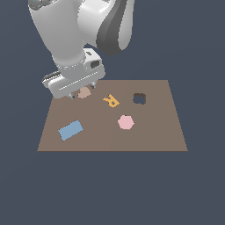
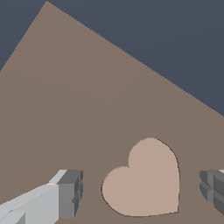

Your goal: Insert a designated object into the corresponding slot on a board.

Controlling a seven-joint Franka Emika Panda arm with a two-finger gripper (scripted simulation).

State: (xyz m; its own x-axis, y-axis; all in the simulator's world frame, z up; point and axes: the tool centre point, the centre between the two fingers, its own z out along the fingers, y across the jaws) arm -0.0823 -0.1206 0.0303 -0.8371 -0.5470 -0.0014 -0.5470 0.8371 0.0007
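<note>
Jaws open, straddling heart piece | piece flat on board | dark hole empty

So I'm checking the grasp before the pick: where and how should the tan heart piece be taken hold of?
Grip the heart piece across its width, by its opposite outer edges, coming straight down from above. It lies flat on the board, so only its thin rim offers a hold. The gripper already hangs open with one finger on each side of it, so probably lowering and closing is enough.

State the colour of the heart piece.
Tan-beige heart piece, clearest in the wrist view.
</note>
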